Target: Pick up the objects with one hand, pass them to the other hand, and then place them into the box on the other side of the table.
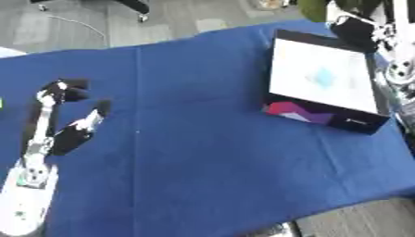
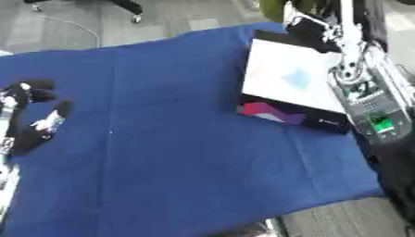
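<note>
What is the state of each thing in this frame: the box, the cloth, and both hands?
box: open, white inside, nothing visible in it, resting at the table's right side.
blue cloth: spread flat over the table, a few creases.
left hand: open, fingers bent, holding nothing, over the cloth at the left.
right hand: above the box's far corner; fingers not clear enough to tell.

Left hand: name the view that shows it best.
Left eye view: the left hand shows whole with its forearm, fingers bent over the blue cloth, holding nothing. The right eye view crops it at the left edge, forearm mostly cut off.
</note>
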Controlling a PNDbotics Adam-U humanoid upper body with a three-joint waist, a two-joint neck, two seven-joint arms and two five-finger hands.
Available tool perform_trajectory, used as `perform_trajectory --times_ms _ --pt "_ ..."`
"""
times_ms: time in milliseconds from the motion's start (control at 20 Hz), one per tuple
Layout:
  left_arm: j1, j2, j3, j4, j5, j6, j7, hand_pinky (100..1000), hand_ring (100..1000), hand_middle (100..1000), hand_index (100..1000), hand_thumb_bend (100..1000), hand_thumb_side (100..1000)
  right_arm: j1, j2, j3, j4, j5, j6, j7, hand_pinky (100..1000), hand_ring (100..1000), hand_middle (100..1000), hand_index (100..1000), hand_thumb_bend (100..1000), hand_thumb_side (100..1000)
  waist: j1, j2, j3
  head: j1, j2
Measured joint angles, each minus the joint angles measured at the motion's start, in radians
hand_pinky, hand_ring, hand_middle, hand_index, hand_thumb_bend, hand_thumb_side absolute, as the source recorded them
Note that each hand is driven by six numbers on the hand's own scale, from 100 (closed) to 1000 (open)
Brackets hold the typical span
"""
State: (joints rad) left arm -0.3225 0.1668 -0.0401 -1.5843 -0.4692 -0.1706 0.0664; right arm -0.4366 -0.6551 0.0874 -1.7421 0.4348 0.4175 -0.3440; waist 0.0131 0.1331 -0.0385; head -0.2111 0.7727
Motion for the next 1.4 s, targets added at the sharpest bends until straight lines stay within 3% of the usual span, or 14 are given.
perform_trajectory --times_ms 200,250,350,400,450,500,600,700,800,1050,1150,1200,1250,1400 --pt "0.027 0.0 0.023 -0.063 0.009 0.01 0.019 704 614 640 740 549 631 -0.014 -0.035 0.015 0.234 -0.07 -0.043 0.019 340 753 258 424 100 100 0.0 0.0 0.009 -0.03 0.0" --pt "0.03 0.0 0.027 -0.074 0.011 0.012 0.022 704 614 640 740 547 628 -0.018 -0.038 0.02 0.279 -0.083 -0.063 0.025 418 776 329 453 100 103 0.0 0.0 0.01 -0.033 0.0" --pt "0.031 0.0 0.032 -0.093 0.014 0.015 0.026 704 614 640 740 546 628 -0.025 -0.046 0.038 0.367 -0.095 -0.097 0.062 496 814 433 621 100 149 0.0 0.003 0.017 -0.043 0.0" --pt "0.032 0.0 0.034 -0.102 0.017 0.016 0.028 704 615 640 740 546 628 -0.032 -0.046 0.049 0.409 -0.094 -0.115 0.092 543 842 505 721 100 379 0.0 0.006 0.02 -0.048 0.0" --pt "0.032 0.0 0.037 -0.111 0.02 0.017 0.029 704 615 641 741 546 628 -0.039 -0.046 0.056 0.444 -0.085 -0.135 0.125 565 859 548 771 100 489 0.0 0.007 0.021 -0.051 0.0" --pt "0.032 0.0 0.038 -0.119 0.022 0.018 0.03 704 615 641 741 546 627 -0.045 -0.048 0.059 0.47 -0.067 -0.156 0.156 604 889 632 858 100 673 0.0 0.007 0.021 -0.054 0.0" --pt "0.032 0.0 0.042 -0.128 0.025 0.021 0.032 705 615 641 741 547 628 -0.048 -0.054 0.058 0.494 -0.018 -0.188 0.201 663 922 754 958 100 778 0.0 0.007 0.022 -0.056 0.0" --pt "0.032 0.0 0.047 -0.132 0.025 0.024 0.036 705 616 641 741 549 628 -0.048 -0.056 0.049 0.487 0.049 -0.21 0.225 701 933 819 999 130 748 0.0 0.007 0.022 -0.056 0.0" --pt "0.032 0.004 0.054 -0.133 0.02 0.029 0.04 707 617 643 744 552 627 -0.047 -0.058 0.031 0.446 0.127 -0.221 0.23 737 939 870 1000 260 668 0.0 0.007 0.021 -0.055 0.0" --pt "0.032 0.053 0.081 -0.138 -0.014 0.048 0.05 712 622 648 749 557 625 -0.048 -0.067 -0.037 0.222 0.315 -0.222 0.222 760 926 899 1000 431 432 0.0 0.007 0.016 -0.039 0.0" --pt "0.032 0.083 0.093 -0.137 -0.032 0.059 0.053 716 625 652 754 501 631 -0.048 -0.068 -0.062 0.114 0.375 -0.218 0.225 749 897 877 1000 439 271 0.0 0.007 0.01 -0.025 0.0" --pt "0.032 0.102 0.1 -0.135 -0.042 0.064 0.055 718 627 654 756 503 628 -0.047 -0.066 -0.073 0.057 0.396 -0.219 0.224 744 892 868 1000 414 137 0.0 0.007 0.007 -0.01 0.0" --pt "0.032 0.123 0.106 -0.13 -0.054 0.07 0.058 722 632 659 761 580 606 -0.046 -0.06 -0.081 0.0 0.415 -0.22 0.223 733 886 855 995 353 100 0.0 0.007 0.004 0.009 0.0" --pt "0.03 0.201 0.123 -0.109 -0.097 0.094 0.064 732 646 670 776 604 580 -0.035 -0.008 -0.083 -0.153 0.445 -0.24 0.204 715 873 823 984 273 100 0.014 0.007 -0.005 0.1 0.0"
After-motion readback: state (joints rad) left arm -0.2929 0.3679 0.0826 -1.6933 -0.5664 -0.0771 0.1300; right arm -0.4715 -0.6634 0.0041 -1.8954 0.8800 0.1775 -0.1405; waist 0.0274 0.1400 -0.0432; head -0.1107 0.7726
